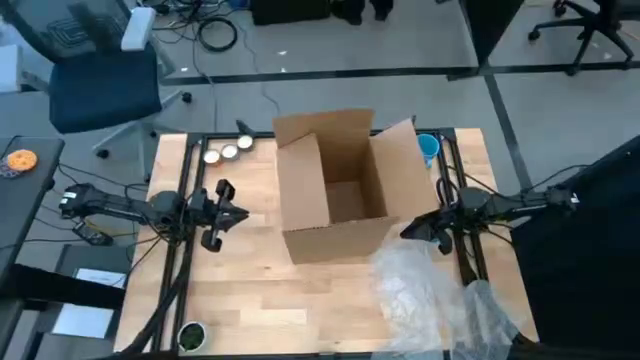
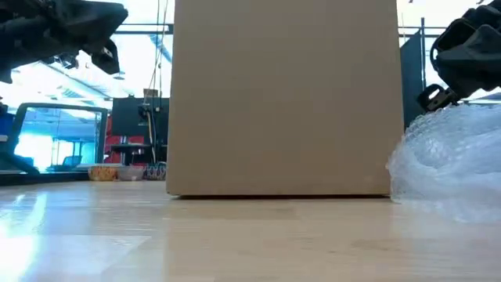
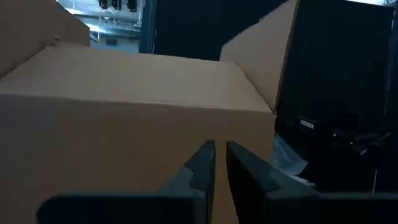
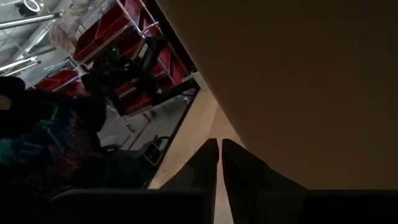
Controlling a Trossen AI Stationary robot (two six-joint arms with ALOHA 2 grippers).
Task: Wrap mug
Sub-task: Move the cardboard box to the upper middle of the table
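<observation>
One open cardboard box (image 1: 340,195) stands between both closed tools, nothing inside.

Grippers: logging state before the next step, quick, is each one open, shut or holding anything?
Left gripper: shut, holding nothing, beside the cardboard box.
Right gripper: shut, holding nothing, near the bubble wrap.

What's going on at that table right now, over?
Left gripper and right gripper shut, empty, flanking the open cardboard box. Blue mug in sight. Bubble wrap lies by the right arm. Over.
</observation>
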